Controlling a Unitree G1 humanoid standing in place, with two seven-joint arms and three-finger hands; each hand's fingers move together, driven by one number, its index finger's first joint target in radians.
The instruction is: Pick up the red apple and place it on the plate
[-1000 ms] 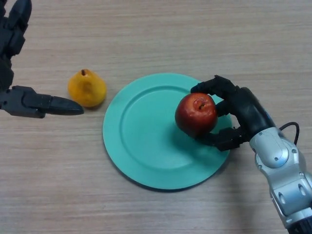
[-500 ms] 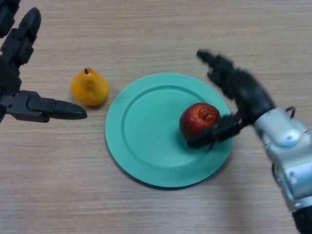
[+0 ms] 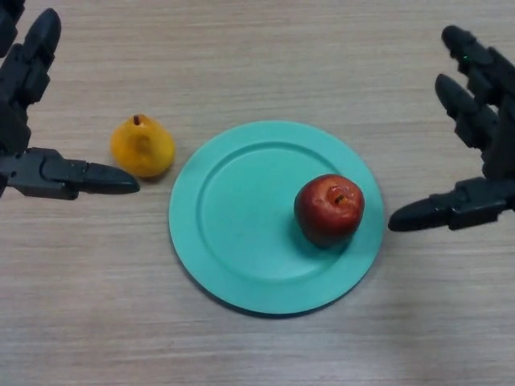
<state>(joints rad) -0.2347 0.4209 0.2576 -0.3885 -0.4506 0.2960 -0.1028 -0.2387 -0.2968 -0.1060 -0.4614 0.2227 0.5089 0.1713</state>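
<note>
Red apple sits on the teal plate, toward its right rim, free of both hands. Right hand spread, raised off to the plate's right; left hand spread, raised higher than yellow pear. Risk: apple rolls off the rim if table is bumped.

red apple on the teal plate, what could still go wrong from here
The round red apple sits near the right edge of the round teal plate, not its middle, so a nudge might roll it off onto the wooden table. The open right hand is raised well above the plate, off to its right, with its thumb tip pointing at the plate; a stray move could bump it. The open left hand is raised higher than the yellow pear and is clear of it.
</note>
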